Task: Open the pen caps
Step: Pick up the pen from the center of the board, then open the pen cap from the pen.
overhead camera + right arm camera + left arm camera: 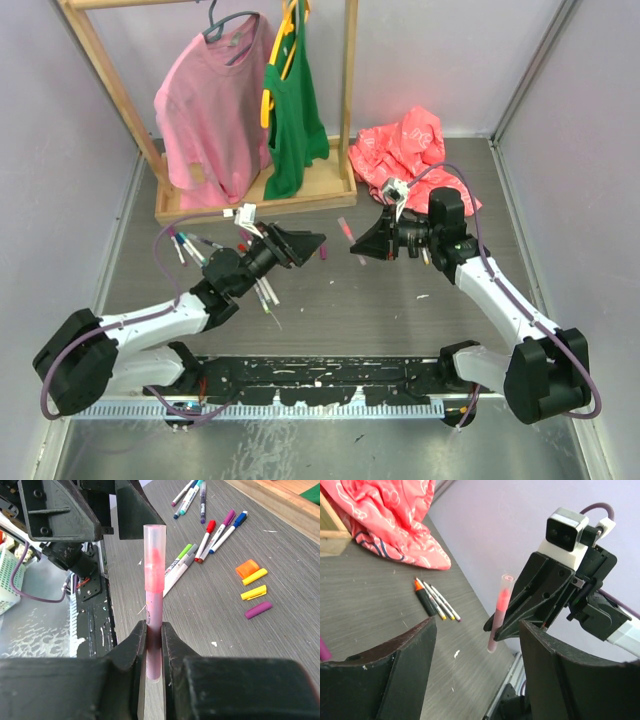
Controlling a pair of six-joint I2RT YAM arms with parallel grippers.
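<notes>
**Pink pen (153, 610) clamped upright in the closed right hand (154, 632), cap (154, 545) standing free above the grip.**
The pen is judged light, stiff and slick. The cap is best pinched at mid-length by the left hand (476, 630), which is held wide open and empty just opposite.

**Hidden and cropped items, as my feeds are showing them**

1. Pink pen (153, 580): the right gripper (153, 630) is covering part of its barrel between the fingers.
2. Purple item (323, 650): the left wrist picture's left edge is cropping it, and I am failing to identify it.
3. Loose pens (268, 295): the left arm (150, 325) is hiding their upper ends from above.
4. Far pens (186, 497): the right wrist picture's top edge is cutting some off.
5. Red cloth (390, 515): it is running out past the top edge.
</notes>
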